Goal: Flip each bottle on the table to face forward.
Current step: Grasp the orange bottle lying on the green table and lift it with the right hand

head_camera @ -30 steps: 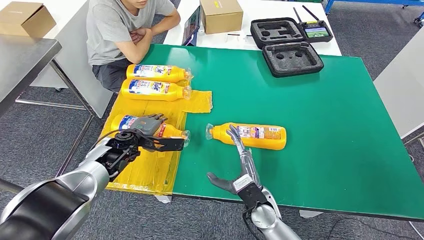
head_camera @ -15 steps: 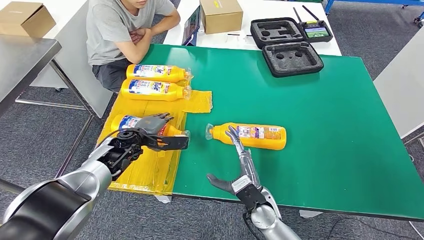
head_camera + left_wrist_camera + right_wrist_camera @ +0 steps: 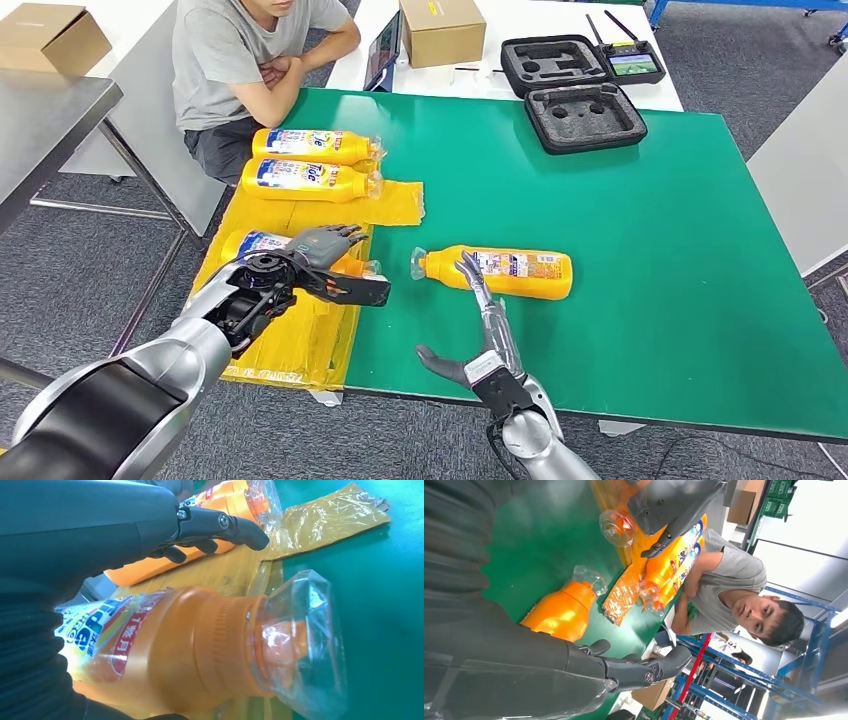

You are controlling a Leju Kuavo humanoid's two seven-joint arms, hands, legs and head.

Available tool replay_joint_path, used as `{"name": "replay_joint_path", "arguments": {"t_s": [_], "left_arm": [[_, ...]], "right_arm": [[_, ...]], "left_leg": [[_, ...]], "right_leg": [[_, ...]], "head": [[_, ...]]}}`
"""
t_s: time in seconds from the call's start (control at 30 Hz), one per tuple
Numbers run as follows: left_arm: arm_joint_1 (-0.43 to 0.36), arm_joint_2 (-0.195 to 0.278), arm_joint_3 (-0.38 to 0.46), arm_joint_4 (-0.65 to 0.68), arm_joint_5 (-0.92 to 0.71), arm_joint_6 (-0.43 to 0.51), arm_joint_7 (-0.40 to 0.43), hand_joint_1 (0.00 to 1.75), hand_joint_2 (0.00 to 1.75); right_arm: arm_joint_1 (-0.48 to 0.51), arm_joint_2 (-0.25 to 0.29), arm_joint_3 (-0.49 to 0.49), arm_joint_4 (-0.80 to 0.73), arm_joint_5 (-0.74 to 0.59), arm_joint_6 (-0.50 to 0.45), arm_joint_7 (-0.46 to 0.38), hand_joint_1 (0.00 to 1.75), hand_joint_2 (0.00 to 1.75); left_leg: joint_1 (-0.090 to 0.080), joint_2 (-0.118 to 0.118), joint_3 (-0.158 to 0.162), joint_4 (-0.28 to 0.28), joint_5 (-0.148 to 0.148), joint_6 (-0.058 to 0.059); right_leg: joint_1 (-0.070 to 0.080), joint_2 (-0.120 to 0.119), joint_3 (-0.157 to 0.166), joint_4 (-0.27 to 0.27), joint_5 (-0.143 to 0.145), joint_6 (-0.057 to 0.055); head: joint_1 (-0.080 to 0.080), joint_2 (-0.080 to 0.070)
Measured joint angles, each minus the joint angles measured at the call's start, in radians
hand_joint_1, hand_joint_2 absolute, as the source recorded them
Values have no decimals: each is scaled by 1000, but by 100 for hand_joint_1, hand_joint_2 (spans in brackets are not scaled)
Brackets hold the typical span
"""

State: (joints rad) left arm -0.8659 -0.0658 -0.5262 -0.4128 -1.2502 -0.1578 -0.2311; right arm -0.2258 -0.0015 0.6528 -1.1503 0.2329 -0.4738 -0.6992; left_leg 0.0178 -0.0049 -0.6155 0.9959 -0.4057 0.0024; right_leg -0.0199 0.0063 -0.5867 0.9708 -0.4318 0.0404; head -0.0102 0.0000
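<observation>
Bottles — four orange plastic ones, all lying on their sides. Two (image 3: 315, 146) (image 3: 310, 179) rest at the far end of the yellow plastic sheet (image 3: 300, 330), near the seated person (image 3: 250, 60). A third (image 3: 265, 245) lies under our left hand (image 3: 310, 262), which arches over its body with fingers spread; whether it truly grips we cannot tell. The fourth bottle (image 3: 500, 270) lies alone on the green table (image 3: 650, 250), printed back label up, so we judge it not yet turned. Our right hand (image 3: 478, 330) is open, fingers stretched toward it, fingertips (image 3: 465, 263) well above its shoulder.

We judge these full and fairly heavy, with smooth, slick walls that roll readily. In the left wrist view the clear cap cover (image 3: 300, 640) looks thin and crushable — avoid it. Best hold is across the broad labelled mid-body, rolling the bottle about its long axis rather than lifting it.
</observation>
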Motion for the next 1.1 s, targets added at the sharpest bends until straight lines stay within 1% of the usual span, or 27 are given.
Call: {"name": "replay_joint_path", "arguments": {"t_s": [0.17,0.43,0.47,0.6,0.67,0.83,1.1], "left_arm": [[-6,31,-23,-22,-6,-33,-30,0,175],[-7,74,-51,-68,30,-73,-108,0,175],[-7,78,-52,-76,50,-87,-135,0,175],[-7,98,-56,-129,182,-185,-294,0,175],[-8,107,-58,-154,212,-206,-326,0,175],[-8,118,-64,-186,221,-217,-337,0,175],[-8,124,-67,-201,224,-218,-337,0,175]], "right_arm": [[6,0,-5,0,0,0,0,0,175],[6,-3,-7,0,-7,0,0,0,175],[6,-5,-7,-1,-12,0,0,0,175],[6,-17,-7,-8,-36,-1,0,0,175],[6,-22,-6,-12,-39,-2,0,0,175],[5,-31,-6,-14,-42,-2,0,0,175],[5,-36,-6,-20,-43,-2,0,0,175]], "left_leg": [[0,0,0,0,0,0],[0,0,0,0,0,0],[0,0,0,0,0,0],[0,0,0,0,0,0],[0,0,0,0,0,0],[0,0,0,0,0,0],[0,0,0,0,0,0]], "right_leg": [[0,0,0,0,0,0],[0,0,0,0,0,0],[0,0,0,0,0,0],[0,0,0,0,0,0],[0,0,0,0,0,0],[0,0,0,0,0,0],[0,0,0,0,0,0]], "head": [[0,0],[0,0],[0,0],[0,0],[0,0],[0,0],[0,0]]}}
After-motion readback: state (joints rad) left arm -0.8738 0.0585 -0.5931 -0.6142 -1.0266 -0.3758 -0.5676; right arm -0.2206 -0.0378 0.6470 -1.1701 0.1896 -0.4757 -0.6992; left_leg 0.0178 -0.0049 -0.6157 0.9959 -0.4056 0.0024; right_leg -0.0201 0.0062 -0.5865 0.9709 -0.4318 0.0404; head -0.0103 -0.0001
